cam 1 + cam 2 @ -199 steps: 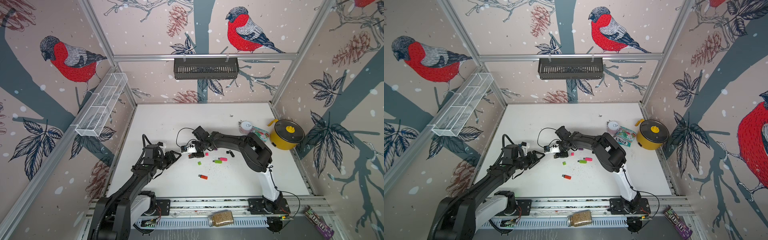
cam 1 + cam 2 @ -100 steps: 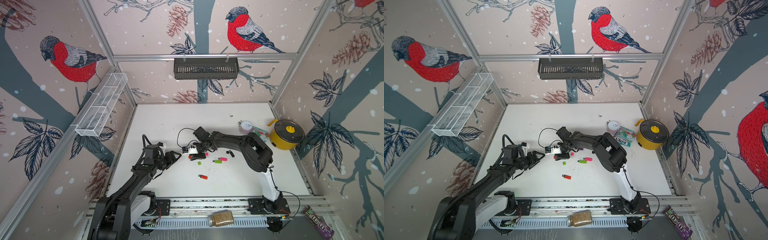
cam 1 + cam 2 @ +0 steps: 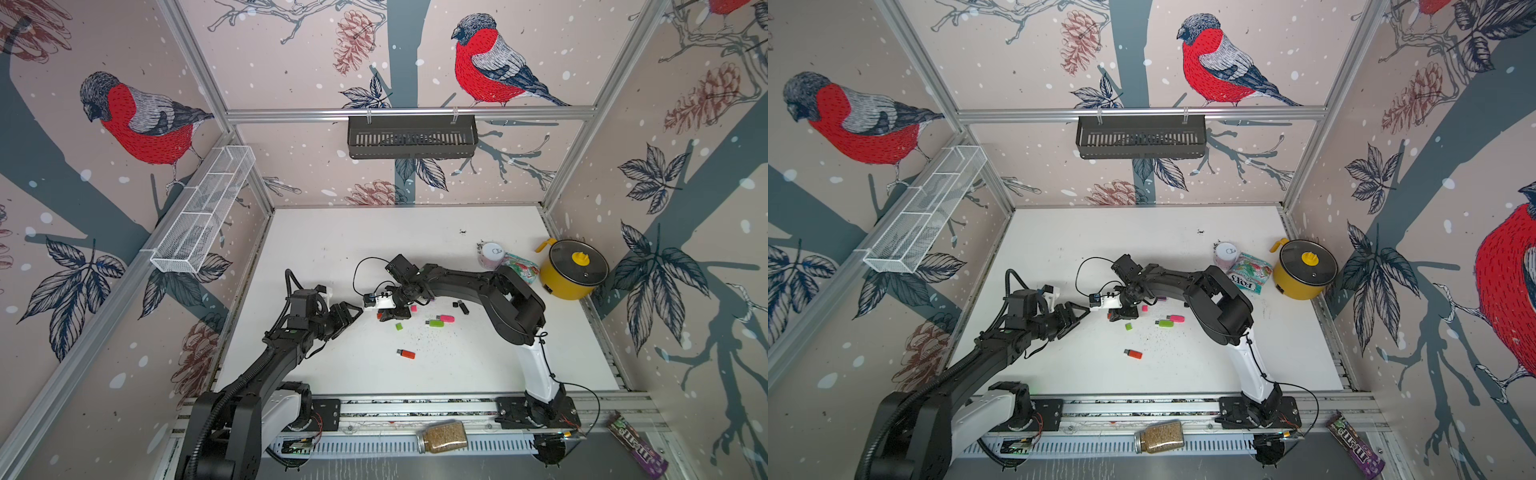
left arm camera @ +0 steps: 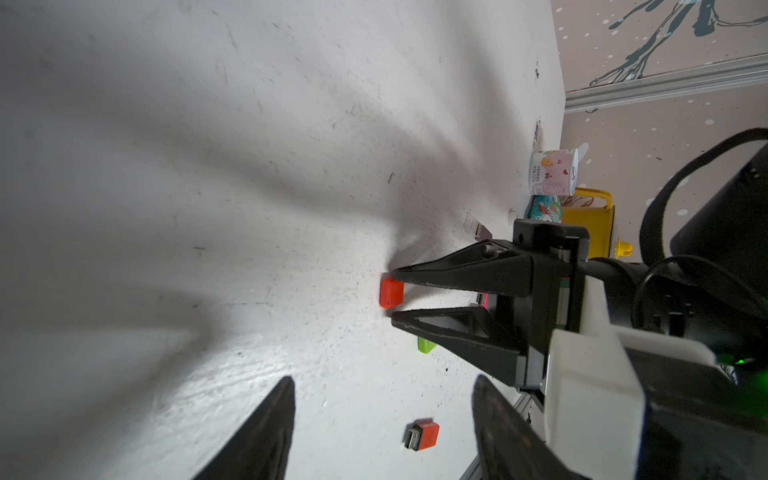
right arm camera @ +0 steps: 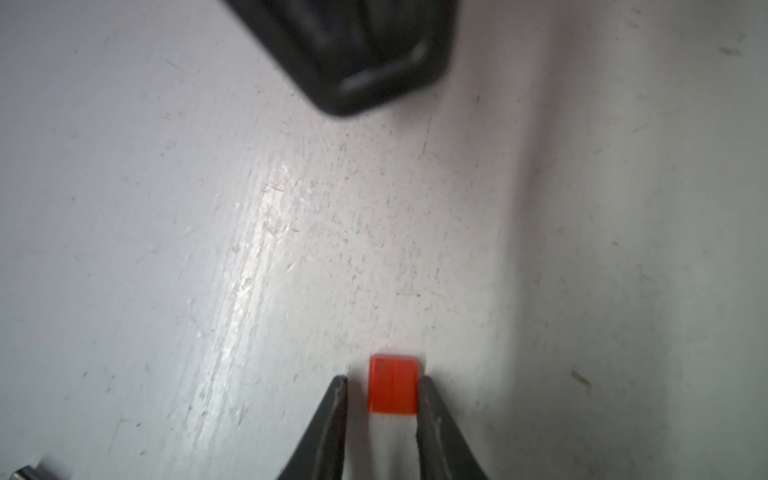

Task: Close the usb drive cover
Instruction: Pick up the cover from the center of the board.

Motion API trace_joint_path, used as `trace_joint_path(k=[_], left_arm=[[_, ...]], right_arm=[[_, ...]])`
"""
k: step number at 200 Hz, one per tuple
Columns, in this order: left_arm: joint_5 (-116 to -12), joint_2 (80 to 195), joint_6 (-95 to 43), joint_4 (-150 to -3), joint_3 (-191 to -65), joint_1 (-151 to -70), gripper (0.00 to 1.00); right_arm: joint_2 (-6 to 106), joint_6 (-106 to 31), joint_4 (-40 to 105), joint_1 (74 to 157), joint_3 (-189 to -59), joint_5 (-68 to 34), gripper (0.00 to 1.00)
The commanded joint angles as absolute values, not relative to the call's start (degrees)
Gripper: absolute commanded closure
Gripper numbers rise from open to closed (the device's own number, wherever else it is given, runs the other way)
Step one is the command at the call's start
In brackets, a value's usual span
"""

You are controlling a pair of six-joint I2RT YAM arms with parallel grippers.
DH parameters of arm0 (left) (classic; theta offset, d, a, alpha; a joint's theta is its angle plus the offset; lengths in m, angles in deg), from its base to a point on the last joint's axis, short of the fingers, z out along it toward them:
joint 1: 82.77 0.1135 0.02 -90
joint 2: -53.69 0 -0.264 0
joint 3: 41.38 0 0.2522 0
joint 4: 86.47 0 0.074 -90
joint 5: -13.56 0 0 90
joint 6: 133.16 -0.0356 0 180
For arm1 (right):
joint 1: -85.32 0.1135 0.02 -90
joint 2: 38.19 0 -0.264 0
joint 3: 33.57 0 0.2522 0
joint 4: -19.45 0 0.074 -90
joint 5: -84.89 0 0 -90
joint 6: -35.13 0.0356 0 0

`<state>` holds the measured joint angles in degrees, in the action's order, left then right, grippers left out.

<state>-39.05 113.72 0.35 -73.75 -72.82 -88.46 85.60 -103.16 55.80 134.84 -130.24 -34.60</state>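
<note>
Currently: left gripper [image 3: 353,312] sits left of the worktop [image 3: 353,249] centre, jaws wide apart, nothing between them. Its fingers [image 4: 266,432] are cut off by the frame in the left wrist view.

Just beside it, the right gripper [image 4: 395,298] is down at the worktop with the orange cap [image 5: 392,384] between its tips. Jaws are narrow but not clamped: one finger [image 5: 432,415] touches the cap, and there's a sliver of gap at the opposite one. The cap rests on the worktop near centre. In both top views it's almost all hidden under the right gripper, only a red speck shows.

A blurred black part [image 5: 365,54] beyond the cap in the right wrist view is too out of focus to name.

Orange usb drive [image 3: 406,353], connector bare, lies alone toward the front edge, well apart from the cap.

Green cap [image 3: 399,326] and pink cap [image 3: 413,308] are just right of the right gripper. Green drive [image 3: 435,323] and pink drive [image 3: 447,318] lie side by side; can't tell if they touch. Black drive and its small black cap are just right of the pink drive. Purple drive [image 3: 1161,298] is half hidden by the right arm.

By the right edge: cup [image 3: 491,254], snack bag [image 3: 519,266] partly behind the arm, yellow pot [image 3: 573,270].
</note>
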Motion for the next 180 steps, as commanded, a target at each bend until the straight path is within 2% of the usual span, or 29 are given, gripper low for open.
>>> trace_joint_path(k=[1, 31, 89, 180], left_arm=[[-38.2, 113.9, -0.1, -75.5, -72.9, -88.3, 0.33], [-38.2, 114.0, -0.1, -75.6, -72.9, -88.3, 0.33], [-37.2, 114.4, 0.0, -76.4, -72.6, -88.3, 0.33], [-32.5, 115.6, 3.6, -84.5, -69.6, -88.6, 0.36]], right_arm=[[87.4, -103.3, 62.9, 135.2, -129.5, -23.9, 0.7], [87.3, -103.8, 63.1, 135.1, -129.2, -22.2, 0.7], [86.6, -103.6, 61.8, 135.3, -128.4, -22.7, 0.8], [78.6, -97.5, 48.6, 135.1, -123.2, -33.9, 0.81]])
